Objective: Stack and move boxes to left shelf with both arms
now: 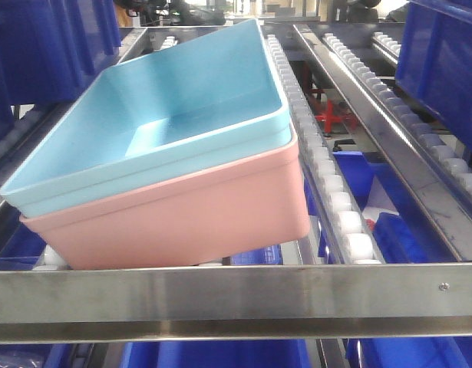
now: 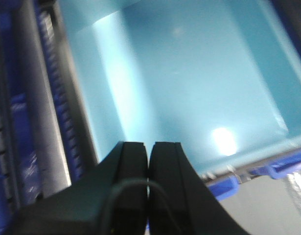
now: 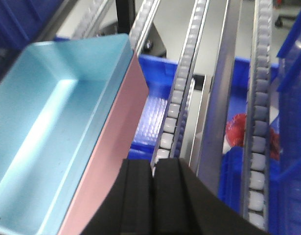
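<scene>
Boxes first: the light blue box (image 1: 182,107) sits nested inside the salmon pink box (image 1: 197,215), and the pair rests tilted on the left shelf (image 1: 236,295), just behind its flat steel front bar. White rollers (image 1: 339,203) run along the rail just beside the pink box's right wall, and more roller lanes lie further right. Dark blue bins (image 1: 443,69) stand at the upper right and upper left of the front view, and others show below the rack.

My left gripper (image 2: 149,161) hangs over the open blue box, near its rim; both black fingers (image 2: 128,166) are pressed together with nothing between them. A thin black cable (image 2: 140,183) curls across them. The blue floor of the box fills most of that view, blurred, with a bright glare spot on it.

My right gripper (image 3: 153,191) is likewise closed on nothing, its fingers (image 3: 135,196) flat against each other. It hovers beside the pink box's right wall, close to the roller rail (image 3: 182,88). Below the rails I see a blue bin (image 3: 155,112) holding something pale and clear, and a red item (image 3: 236,129) that I cannot identify.
</scene>
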Controlling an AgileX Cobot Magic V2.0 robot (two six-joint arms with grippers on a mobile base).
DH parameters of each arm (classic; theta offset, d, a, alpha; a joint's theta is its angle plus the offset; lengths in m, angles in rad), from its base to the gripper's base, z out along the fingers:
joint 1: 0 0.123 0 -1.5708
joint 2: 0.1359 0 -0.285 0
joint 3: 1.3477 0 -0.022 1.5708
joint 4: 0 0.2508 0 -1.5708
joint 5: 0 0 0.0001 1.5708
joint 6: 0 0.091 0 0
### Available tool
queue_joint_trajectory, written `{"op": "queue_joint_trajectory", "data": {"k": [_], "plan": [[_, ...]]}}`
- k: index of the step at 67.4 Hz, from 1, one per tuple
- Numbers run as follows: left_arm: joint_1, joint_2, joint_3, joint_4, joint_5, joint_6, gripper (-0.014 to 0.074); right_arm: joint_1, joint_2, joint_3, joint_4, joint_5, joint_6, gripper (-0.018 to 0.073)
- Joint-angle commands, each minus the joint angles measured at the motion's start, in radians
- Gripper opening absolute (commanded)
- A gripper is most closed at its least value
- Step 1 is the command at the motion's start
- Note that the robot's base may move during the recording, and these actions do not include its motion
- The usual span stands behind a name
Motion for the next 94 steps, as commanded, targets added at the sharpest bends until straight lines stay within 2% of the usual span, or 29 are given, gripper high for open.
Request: {"op": "queue_joint_trajectory", "data": {"k": [1,14,24,35,73,78,82,86,90,94], "plan": [[-0.067,-0.091,0.022,0.038,-0.073,0.000,-0.0005,-0.002,-0.113,0.057,-0.041,-0.092,-0.003,0.0055],[-0.208,-0.253,0.163,0.042,-0.149,0.020,-0.0005,-0.002,-0.353,0.284,-0.047,-0.137,-0.005,0.0055],[-0.264,-0.317,0.246,0.048,-0.174,0.025,-0.0005,-0.002,-0.510,0.433,-0.049,-0.158,-0.005,0.0055],[-0.270,-0.321,0.258,0.048,-0.174,0.025,-0.0006,-0.002,-0.600,0.509,-0.050,-0.206,-0.005,0.0055],[-0.270,-0.321,0.258,0.046,-0.167,0.025,-0.0006,-0.002,-0.600,0.510,-0.051,-0.209,-0.005,0.0055],[-0.268,-0.321,0.258,-0.017,-0.185,0.025,-0.0006,-0.002,-0.600,0.510,-0.051,-0.209,-0.005,0.0055],[-0.268,-0.323,0.258,-0.145,-0.209,0.051,-0.0006,-0.002,-0.600,0.510,-0.051,-0.209,-0.005,0.0055],[-0.268,-0.332,0.258,-0.269,-0.219,0.175,-0.0006,-0.002,-0.600,0.510,-0.051,-0.209,-0.005,0.0055],[-0.266,-0.342,0.268,-0.396,-0.243,0.331,-0.0006,-0.002,-0.600,0.510,-0.051,-0.209,-0.005,0.0055],[-0.264,-0.359,0.290,-0.488,-0.281,0.460,-0.0006,-0.002,-0.600,0.510,-0.051,-0.209,-0.005,0.0055]]}}
